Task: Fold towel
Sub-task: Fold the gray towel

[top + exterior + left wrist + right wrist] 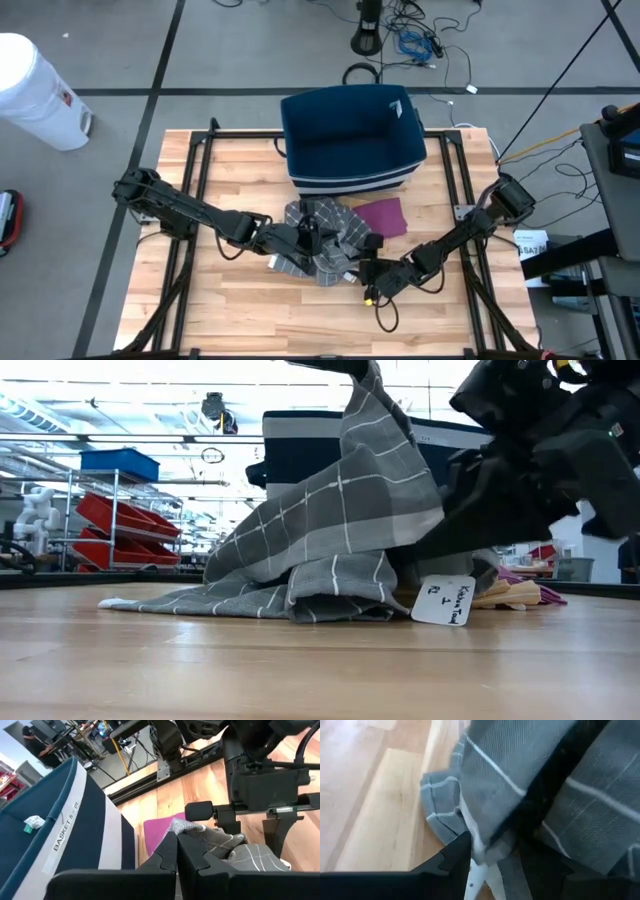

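Bunching towel point(322, 238) between both claws

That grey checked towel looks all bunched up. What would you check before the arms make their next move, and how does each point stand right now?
1. Left gripper shut on the grey towel: ok, a fold is pinched and lifted.
2. Right gripper has towel between its fingers: ok, cloth lies there; firm hold: cannot tell.
3. Towel spread flat: not ok, it is bunched in a heap.
4. Magenta cloth clear of the towel: not ok, it touches the towel's edge.
5. Blue basket out of the way: ok, it is behind the heap.
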